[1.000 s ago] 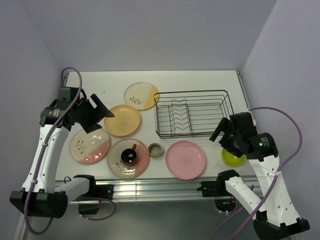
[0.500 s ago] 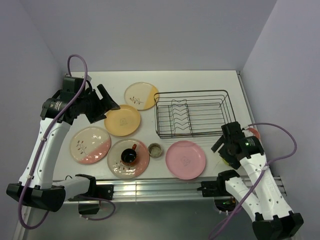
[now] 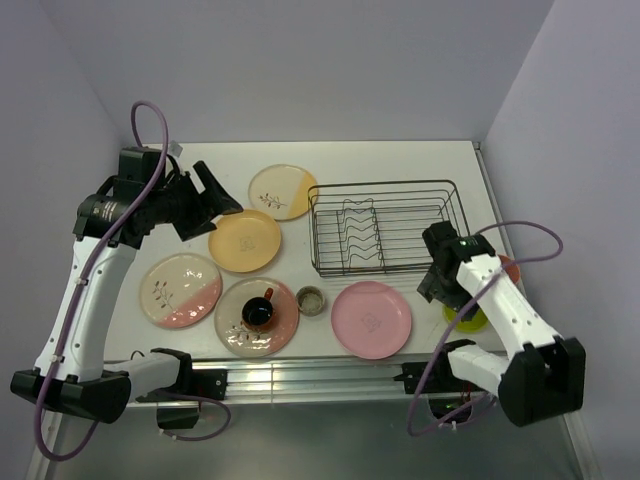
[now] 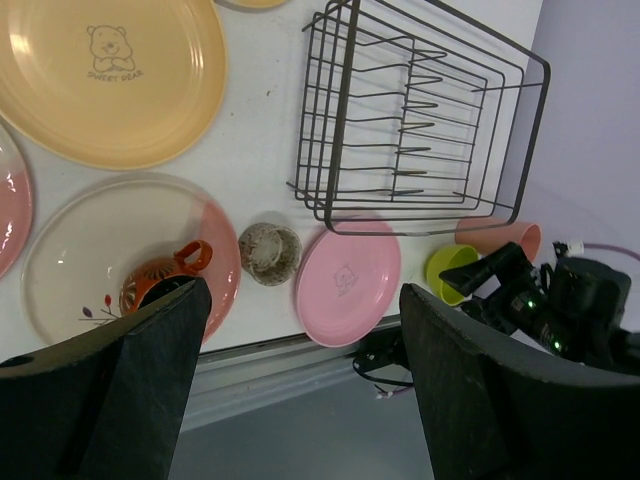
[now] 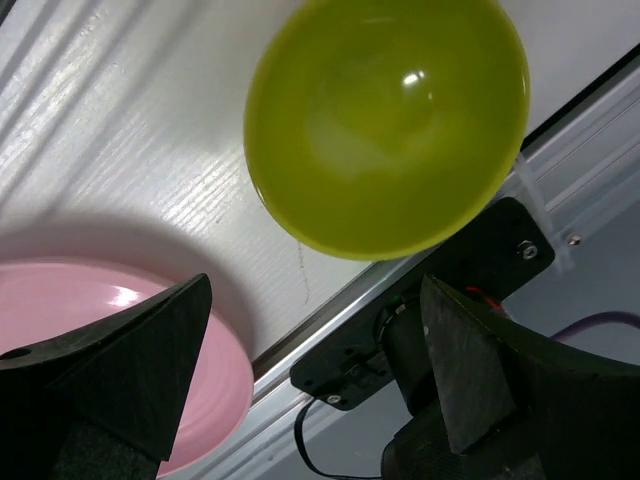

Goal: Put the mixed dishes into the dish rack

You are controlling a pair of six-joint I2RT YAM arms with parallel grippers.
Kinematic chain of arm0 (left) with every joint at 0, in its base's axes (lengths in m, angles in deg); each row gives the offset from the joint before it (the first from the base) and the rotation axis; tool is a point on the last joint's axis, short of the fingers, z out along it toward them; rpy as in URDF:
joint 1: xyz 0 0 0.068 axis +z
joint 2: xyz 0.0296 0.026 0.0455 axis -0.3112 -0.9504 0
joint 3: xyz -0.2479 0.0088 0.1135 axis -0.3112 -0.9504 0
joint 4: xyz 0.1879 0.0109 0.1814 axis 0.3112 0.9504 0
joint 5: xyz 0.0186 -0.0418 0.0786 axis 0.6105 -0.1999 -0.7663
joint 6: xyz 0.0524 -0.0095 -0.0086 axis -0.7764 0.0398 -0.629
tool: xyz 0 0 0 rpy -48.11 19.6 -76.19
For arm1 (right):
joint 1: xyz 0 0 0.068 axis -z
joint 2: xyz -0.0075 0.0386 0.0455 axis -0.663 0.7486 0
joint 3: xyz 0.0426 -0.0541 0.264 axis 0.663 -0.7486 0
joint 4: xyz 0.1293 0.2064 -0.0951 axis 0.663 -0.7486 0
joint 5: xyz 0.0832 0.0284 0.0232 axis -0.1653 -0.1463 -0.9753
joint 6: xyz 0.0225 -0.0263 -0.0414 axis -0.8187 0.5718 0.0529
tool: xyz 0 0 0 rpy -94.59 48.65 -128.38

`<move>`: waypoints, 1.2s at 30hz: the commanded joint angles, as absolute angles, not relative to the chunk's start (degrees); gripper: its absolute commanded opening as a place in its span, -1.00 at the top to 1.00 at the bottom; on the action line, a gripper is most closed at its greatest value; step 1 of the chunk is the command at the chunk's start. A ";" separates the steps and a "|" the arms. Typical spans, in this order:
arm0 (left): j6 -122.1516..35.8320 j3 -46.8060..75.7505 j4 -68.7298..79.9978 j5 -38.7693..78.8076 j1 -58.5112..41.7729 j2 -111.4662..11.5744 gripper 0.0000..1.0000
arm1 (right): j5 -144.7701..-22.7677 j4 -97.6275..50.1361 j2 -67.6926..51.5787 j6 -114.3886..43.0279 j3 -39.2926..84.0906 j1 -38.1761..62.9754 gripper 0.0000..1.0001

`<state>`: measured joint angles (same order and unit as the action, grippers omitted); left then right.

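**Desk:** What is your right side doing?

**Me:** I have the right gripper (image 5: pixel 310 390) over the near edge of the table, fingers spread wide with nothing between them. The lime-yellow bowl (image 5: pixel 385 125) sits upright just ahead of the fingertips, untouched. The pink plate (image 5: pixel 100 330) lies close beside one finger.

**Desk:** And the left?

**Me:** My left gripper (image 4: pixel 300 400) hangs high, its fingers released as well and gripping nothing. The dark red mug (image 4: pixel 160 288) stands on a cream-and-pink plate (image 4: pixel 70 240) just past one fingertip. The small greenish cup (image 4: pixel 269 252) is ahead of the gap, and the yellow-orange plate (image 4: pixel 110 75) is farther out.

**Desk:** Where is the rack?

**Me:** The dish rack (image 4: pixel 400 150) is well ahead of the left fingers. All the dishes I can see lie on the table outside it. The salmon-pink tumbler (image 4: pixel 497 238) is beside the bowl at the rack's near corner.
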<state>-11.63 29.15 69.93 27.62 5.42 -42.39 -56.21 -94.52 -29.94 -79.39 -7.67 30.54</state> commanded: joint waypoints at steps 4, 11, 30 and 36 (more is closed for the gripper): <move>-12.03 31.95 69.53 29.69 5.21 -41.16 -0.66 | -55.20 -90.31 -21.64 -71.95 -2.87 30.80 -0.86; -11.50 29.49 68.73 29.60 5.21 -38.18 -0.66 | -56.62 -86.78 -21.82 -71.14 -6.83 30.01 -0.84; -13.17 31.78 71.63 27.40 5.21 -37.12 -0.67 | -51.61 -84.41 -10.83 -80.72 -8.85 27.20 -0.57; -13.43 32.48 71.46 27.31 5.21 -37.73 -0.67 | -50.73 -86.87 -15.39 -84.23 -9.73 26.32 0.00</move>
<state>-12.09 30.18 72.07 27.92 5.40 -37.50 -53.89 -84.64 -12.45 -80.52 -9.34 27.13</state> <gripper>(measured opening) 0.832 0.518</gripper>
